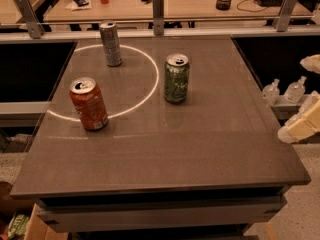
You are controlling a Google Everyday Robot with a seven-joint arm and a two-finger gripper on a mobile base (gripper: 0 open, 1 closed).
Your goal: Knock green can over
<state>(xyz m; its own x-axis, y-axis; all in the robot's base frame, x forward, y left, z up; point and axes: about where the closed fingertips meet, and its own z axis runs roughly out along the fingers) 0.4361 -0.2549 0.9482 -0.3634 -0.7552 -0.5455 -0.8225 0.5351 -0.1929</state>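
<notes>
The green can (176,78) stands upright on the dark grey table (200,149), just right of the white circle line, with its silver top and pull-tab showing. My gripper (302,124) shows as pale cream parts at the far right edge of the camera view, beyond the table's right edge. It is well to the right of the green can and a little nearer the front, not touching it. Most of the arm is out of view.
An orange-red can (88,104) stands upright at the front left on the circle line. A slim silver-grey can (110,44) stands at the back inside the circle. A metal rail (158,20) runs behind the table. Two small clear bottles (284,90) sit off the right side.
</notes>
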